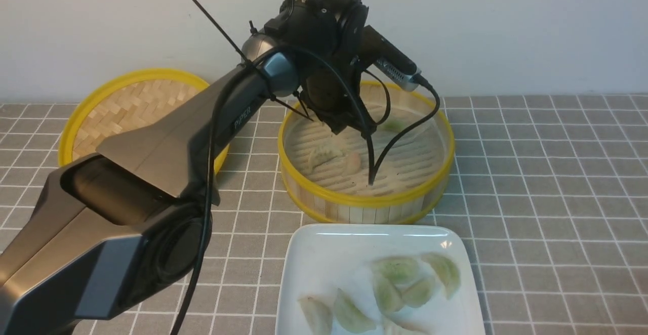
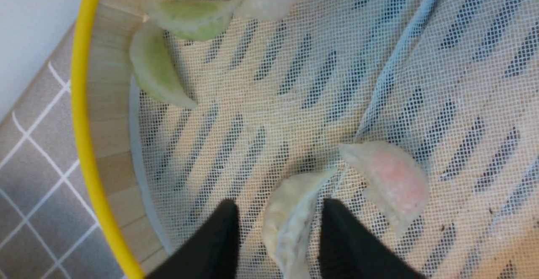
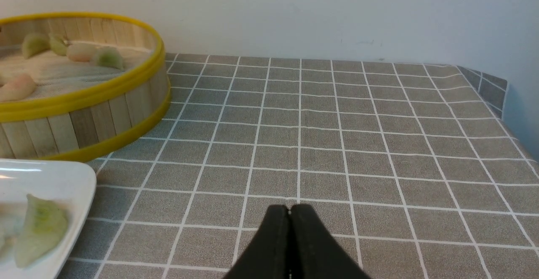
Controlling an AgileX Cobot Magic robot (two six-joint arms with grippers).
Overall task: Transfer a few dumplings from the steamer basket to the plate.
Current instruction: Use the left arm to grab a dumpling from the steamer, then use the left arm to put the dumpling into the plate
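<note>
The left gripper [image 2: 280, 203] is seen inside the steamer basket [image 1: 364, 201], its jaws spread to either side of the pale dumpling [image 2: 290, 224], which lies on the mesh liner [image 2: 294, 81] just beside the pinkish dumpling [image 2: 391, 178]. The right gripper [image 3: 289, 211] is held pressed together above the worktop [image 3: 379, 123]. Green dumplings [image 1: 400, 269] are seen on the white plate [image 1: 324, 244].
</note>
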